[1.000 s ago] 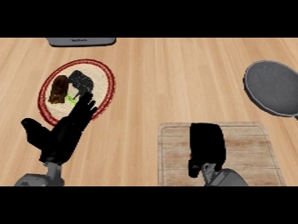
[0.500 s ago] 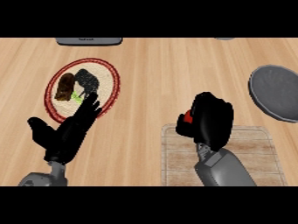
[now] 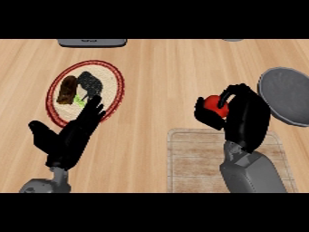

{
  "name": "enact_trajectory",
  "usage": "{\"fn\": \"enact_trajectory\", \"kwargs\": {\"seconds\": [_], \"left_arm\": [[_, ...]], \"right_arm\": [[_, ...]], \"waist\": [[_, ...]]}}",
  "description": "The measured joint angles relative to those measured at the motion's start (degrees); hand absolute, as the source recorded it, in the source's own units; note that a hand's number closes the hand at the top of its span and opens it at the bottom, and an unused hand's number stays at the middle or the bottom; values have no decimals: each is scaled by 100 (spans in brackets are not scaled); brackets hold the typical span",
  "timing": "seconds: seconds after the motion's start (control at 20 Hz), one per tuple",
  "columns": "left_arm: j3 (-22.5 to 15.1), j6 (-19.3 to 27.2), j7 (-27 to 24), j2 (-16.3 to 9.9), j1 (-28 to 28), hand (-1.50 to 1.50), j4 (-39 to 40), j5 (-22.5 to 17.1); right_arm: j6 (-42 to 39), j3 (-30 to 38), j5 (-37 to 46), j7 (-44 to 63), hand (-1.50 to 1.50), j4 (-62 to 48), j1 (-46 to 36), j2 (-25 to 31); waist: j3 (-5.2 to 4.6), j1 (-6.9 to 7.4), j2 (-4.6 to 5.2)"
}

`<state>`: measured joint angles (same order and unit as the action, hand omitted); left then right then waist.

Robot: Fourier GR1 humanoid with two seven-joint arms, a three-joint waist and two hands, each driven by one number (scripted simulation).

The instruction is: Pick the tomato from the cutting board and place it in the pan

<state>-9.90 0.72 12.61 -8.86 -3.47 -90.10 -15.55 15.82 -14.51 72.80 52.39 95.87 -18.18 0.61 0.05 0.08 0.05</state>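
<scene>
Cutting board (image 3: 197, 163): pale wooden board nearest the lower edge, taken here as the landmark; the right forearm crosses its right half.
Right hand (image 3: 245, 118): just past the board's far edge, fingers and thumb curled round the tomato.
Tomato (image 3: 215, 103): red, held in the right hand beyond the board's far edge, off the board and short of the pan.
Left hand (image 3: 73, 136): well to the left of the board, fingers straight and relaxed, holding nothing; its fingertips overlap the plate's near rim.
Plate (image 3: 114, 72): red-rimmed, left of the board and farther away, carrying dark food pieces and a bit of green.
Pan (image 3: 292, 95): grey and round, beyond the board's right corner, just right of the right hand; its handle runs toward the right edge.
Grey object (image 3: 92, 42): far from the board, at the counter's back edge above the plate.
</scene>
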Motion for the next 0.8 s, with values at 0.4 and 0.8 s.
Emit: {"fn": "enact_trajectory", "kwargs": {"seconds": [0.4,0.8], "left_arm": [[98,-117,38,41,-146,0,107,28],[145,-167,71,101,-148,0,101,83]], "right_arm": [[1022,1148,-801,-1157,150,-1277,-168,654],[2134,2085,-1095,-2149,150,-3010,-644,1344]], "waist": [[-1,22,9],[0,52,19]]}}
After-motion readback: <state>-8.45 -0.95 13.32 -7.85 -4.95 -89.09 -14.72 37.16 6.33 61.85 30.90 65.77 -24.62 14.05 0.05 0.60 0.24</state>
